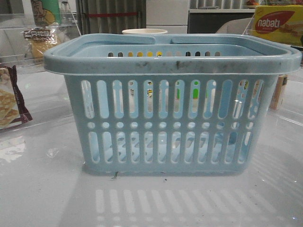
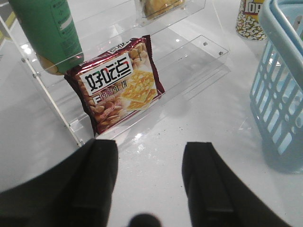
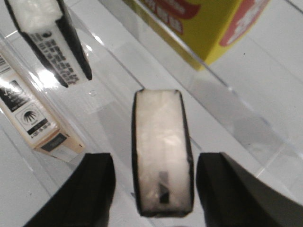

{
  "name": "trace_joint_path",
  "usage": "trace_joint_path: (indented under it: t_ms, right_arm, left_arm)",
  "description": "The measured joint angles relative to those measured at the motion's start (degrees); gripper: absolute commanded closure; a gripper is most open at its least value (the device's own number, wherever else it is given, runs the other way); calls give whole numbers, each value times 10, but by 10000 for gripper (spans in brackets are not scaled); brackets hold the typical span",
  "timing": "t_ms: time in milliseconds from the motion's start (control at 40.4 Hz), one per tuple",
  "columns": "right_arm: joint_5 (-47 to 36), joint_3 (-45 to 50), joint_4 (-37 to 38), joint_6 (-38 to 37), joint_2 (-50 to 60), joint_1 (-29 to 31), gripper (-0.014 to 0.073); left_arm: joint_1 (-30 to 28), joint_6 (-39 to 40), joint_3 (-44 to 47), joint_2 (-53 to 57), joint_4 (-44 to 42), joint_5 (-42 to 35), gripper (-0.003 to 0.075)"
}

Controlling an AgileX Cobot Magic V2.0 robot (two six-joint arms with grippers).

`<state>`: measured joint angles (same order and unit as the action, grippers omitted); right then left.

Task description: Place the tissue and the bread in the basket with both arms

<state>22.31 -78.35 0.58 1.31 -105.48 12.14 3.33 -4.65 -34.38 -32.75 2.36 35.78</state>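
White and glossy, the tabletop (image 1: 156, 203) carries the light-blue basket (image 1: 173, 118) at its middle, close to the front camera, with nothing clearly lying inside it as far as the slots let one see. Clear acrylic shelving (image 1: 28, 42) stands at the far left, and on its upper step sits the bread (image 1: 40, 42), a clear packet with a dark label strip; a brown-edged cracker packet (image 1: 12, 97) leans on the lower step, left of the basket. A yellow Nabati box (image 1: 277, 23) stands at the far right, and a beige upright box (image 1: 279, 92) sits just right of the basket's rim.

From the left wrist, the left pincer (image 2: 151, 187) hangs spread open over bare tabletop with nothing between its dark fingers (image 2: 102, 175). The cracker packet (image 2: 118, 85) is just beyond it, a green bottle (image 2: 47, 33) stands on the shelf above the packet, and the basket's wall (image 2: 279, 94) shows to one side.

From the right wrist, the right pincer (image 3: 154, 189) is wide open around the tissue (image 3: 162, 151), a black-edged pack lying on a clear shelf; the fingers (image 3: 94, 189) flank it without touching. A second similar pack (image 3: 49, 40) lies close by, though the blur leaves its details unsure, and the yellow box (image 3: 199, 23) stands beyond.
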Motion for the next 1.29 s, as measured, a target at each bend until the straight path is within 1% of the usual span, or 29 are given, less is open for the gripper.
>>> trace_joint_path:
  t_ms: [50, 124, 198, 297, 446, 570, 669, 842, 942, 1189, 1264, 1288]
  right_arm:
    - [-2, 0, 0, 0, -1, 0, 309]
    - [-7, 0, 0, 0, -2, 0, 372]
    - [-7, 0, 1, 0, -1, 0, 404]
    - [-6, 0, 1, 0, 11, 0, 413]
    - [12, 0, -6, 0, 59, 0, 413]
    - [50, 0, -16, 0, 115, -8, 413]
    - [88, 0, -22, 0, 171, -29, 413]
    - [140, 0, -26, 0, 244, -101, 413]
    - [154, 2, -28, 0, 270, -166, 413]
    - [140, 51, -31, 0, 280, -333, 413]
    - [121, 73, -33, 0, 273, -367, 405]
    - [116, 81, -33, 0, 270, -378, 389]
  left_arm:
    - [0, 0, 0, 0, 0, 0, 340]
    - [0, 0, 0, 0, 0, 0, 340]
    - [0, 0, 0, 0, 0, 0, 340]
    - [0, 0, 0, 0, 0, 0, 340]
    - [0, 0, 0, 0, 0, 0, 340]
    - [0, 0, 0, 0, 0, 0, 340]
    - [0, 0, 0, 0, 0, 0, 340]
    - [0, 0, 0, 0, 0, 0, 340]
    - [0, 0, 0, 0, 0, 0, 340]
    - [0, 0, 0, 0, 0, 0, 340]
    - [0, 0, 0, 0, 0, 0, 340]
    - [0, 0, 0, 0, 0, 0, 340]
